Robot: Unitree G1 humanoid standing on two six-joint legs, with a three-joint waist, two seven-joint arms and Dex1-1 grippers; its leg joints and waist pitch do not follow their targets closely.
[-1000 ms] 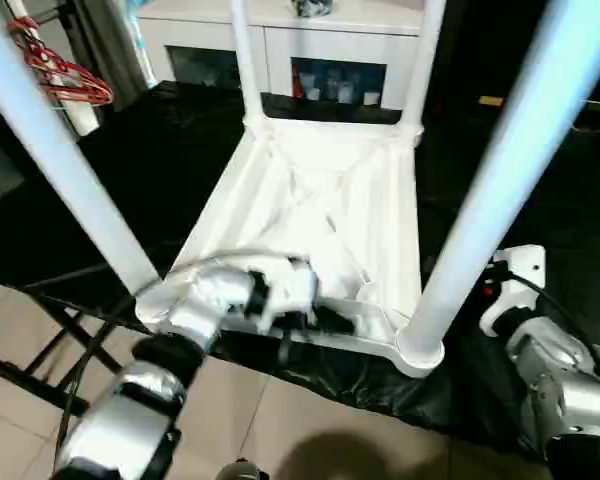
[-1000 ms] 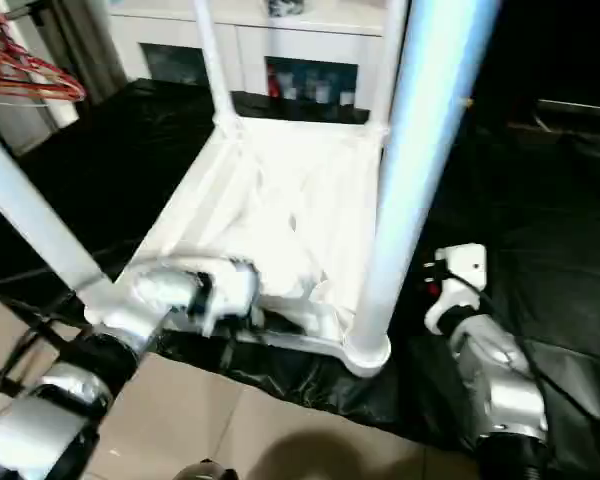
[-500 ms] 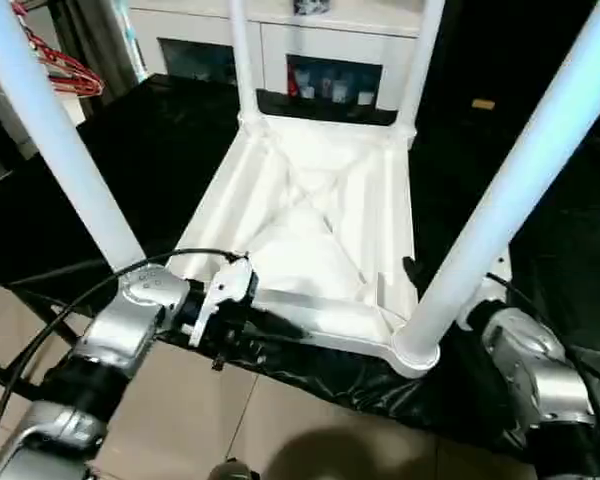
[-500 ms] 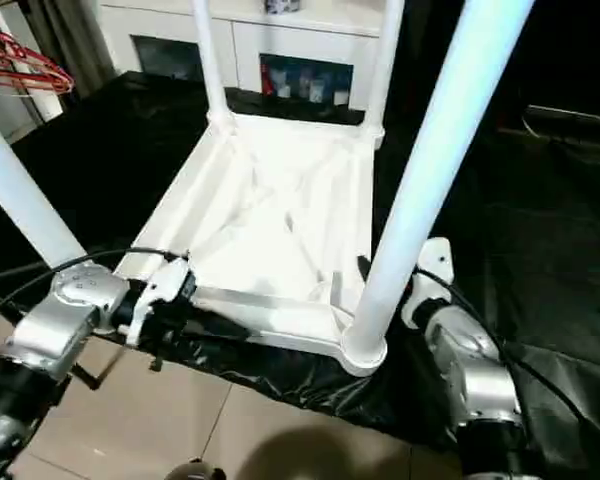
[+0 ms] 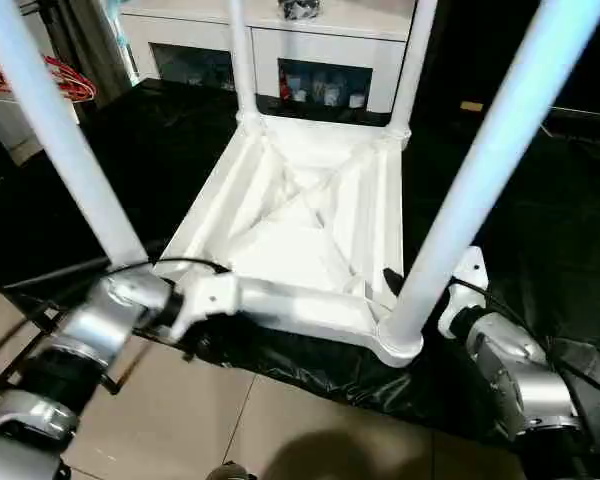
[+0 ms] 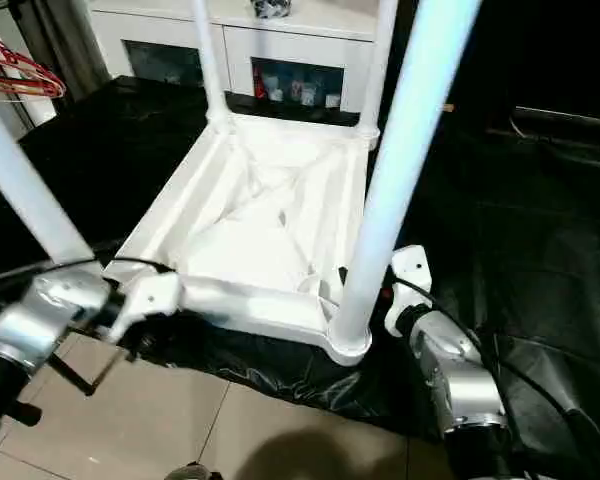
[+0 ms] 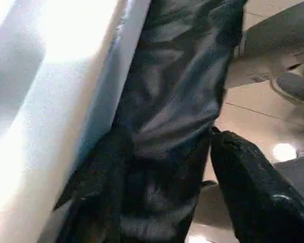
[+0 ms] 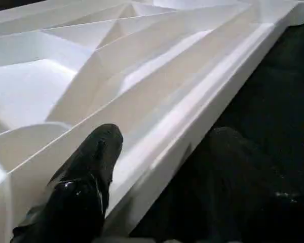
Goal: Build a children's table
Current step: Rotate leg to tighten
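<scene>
The children's table lies upside down on black cloth, its white ribbed top (image 5: pixel 300 230) facing up. Four white legs stand in the corner sockets: near left (image 5: pixel 60 140), near right (image 5: pixel 490 170), far left (image 5: pixel 242 60), far right (image 5: pixel 405 65). My left gripper (image 7: pixel 167 142) is open at the top's near-left edge, with black cloth between its fingers and the white rim beside them. My right gripper (image 8: pixel 164 136) is open at the top's right rim by the near-right leg. One of its fingers (image 8: pixel 86 187) is inside the rim, the other outside over the cloth.
A white cabinet (image 5: pixel 320 40) with glass doors stands behind the table. Red hangers (image 5: pixel 55 80) hang at the far left. The black cloth (image 5: pixel 540 230) covers the work surface and drapes over its near edge above a tiled floor (image 5: pixel 280 420).
The left gripper has opened and slid left along the near edge toward the near-left corner. The right gripper has moved in from beside the near-right leg to straddle the rim. The camera has shifted.
</scene>
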